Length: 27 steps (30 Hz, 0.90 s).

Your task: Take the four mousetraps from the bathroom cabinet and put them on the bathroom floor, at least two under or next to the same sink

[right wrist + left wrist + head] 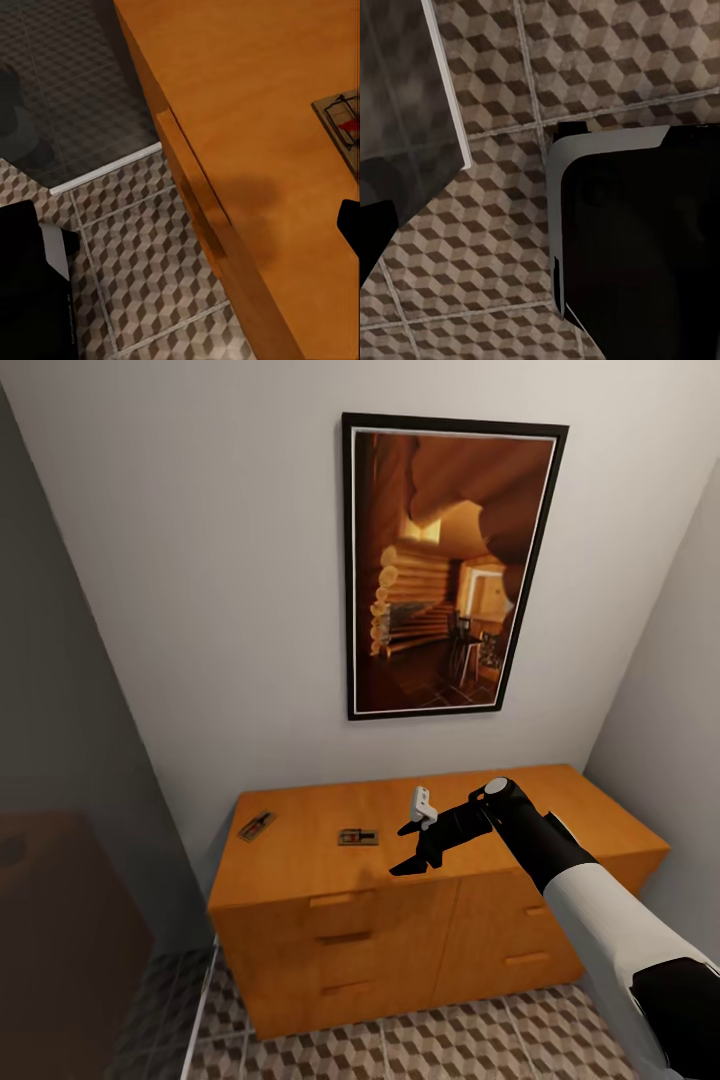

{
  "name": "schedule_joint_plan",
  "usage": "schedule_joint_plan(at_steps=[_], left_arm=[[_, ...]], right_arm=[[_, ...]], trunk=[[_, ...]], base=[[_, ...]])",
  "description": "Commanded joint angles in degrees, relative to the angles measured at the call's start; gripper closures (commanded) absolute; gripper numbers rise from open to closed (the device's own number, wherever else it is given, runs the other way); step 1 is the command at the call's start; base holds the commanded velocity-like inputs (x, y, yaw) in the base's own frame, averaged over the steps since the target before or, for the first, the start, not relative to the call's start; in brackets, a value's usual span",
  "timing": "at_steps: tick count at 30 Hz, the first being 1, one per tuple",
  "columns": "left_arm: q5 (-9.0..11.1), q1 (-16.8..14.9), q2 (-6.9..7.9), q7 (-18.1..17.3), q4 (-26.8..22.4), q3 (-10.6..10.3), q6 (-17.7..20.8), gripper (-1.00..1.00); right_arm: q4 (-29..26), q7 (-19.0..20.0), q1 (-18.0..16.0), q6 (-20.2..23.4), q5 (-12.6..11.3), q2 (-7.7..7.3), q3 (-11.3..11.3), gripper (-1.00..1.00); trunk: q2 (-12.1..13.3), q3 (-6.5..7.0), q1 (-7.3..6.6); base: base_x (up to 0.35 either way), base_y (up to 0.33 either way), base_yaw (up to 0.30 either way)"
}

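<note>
- Two mousetraps lay flat on the cabinet (300, 860) top: one (357, 838) near the middle, another (257, 826) by the left end.
- The right pincer (415, 838) hovered spread and empty, just right of the middle mousetrap, not touching it.
- Left pincer: cannot tell.

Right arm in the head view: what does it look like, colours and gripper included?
The right arm has a white forearm shell between black sections, with a rounded black wrist capped by a small grey disc. The right gripper has black fingers, and a small white block sits on top of it. No cables or markings are visible.
</note>
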Motion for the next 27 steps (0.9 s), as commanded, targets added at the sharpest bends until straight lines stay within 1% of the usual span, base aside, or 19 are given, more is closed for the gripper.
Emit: schedule_joint_plan(at_steps=[1, 13, 22, 27], left_arm=[[0.00, 0.03, 0.00, 0.00, 0.00, 0.00, -0.03, -1.00], [0.00, 0.08, 0.00, -0.04, 0.00, 0.00, -0.07, -1.00], [0.00, 0.08, 0.00, -0.09, 0.00, 0.00, -0.07, -1.00], [0.00, 0.08, 0.00, -0.09, 0.00, 0.00, -0.07, -1.00]], right_arm=[[0.00, -0.02, 0.00, 0.00, -0.01, 0.00, 0.00, -1.00], [0.00, 0.00, 0.00, -0.03, 0.10, 0.00, 0.00, -1.00], [0.00, -0.04, 0.00, 0.00, 0.22, 0.00, 0.00, -1.00], [0.00, -0.05, 0.00, 0.00, 1.19, 0.02, 0.00, -1.00]], trunk=[[0.00, -0.06, 0.00], [0.00, -0.18, 0.00], [0.00, -0.19, 0.00], [0.00, -0.19, 0.00]], base=[[0.214, 0.000, 0.000], [0.282, 0.000, 0.000], [0.051, 0.000, 0.000], [0.018, 0.000, 0.000]])
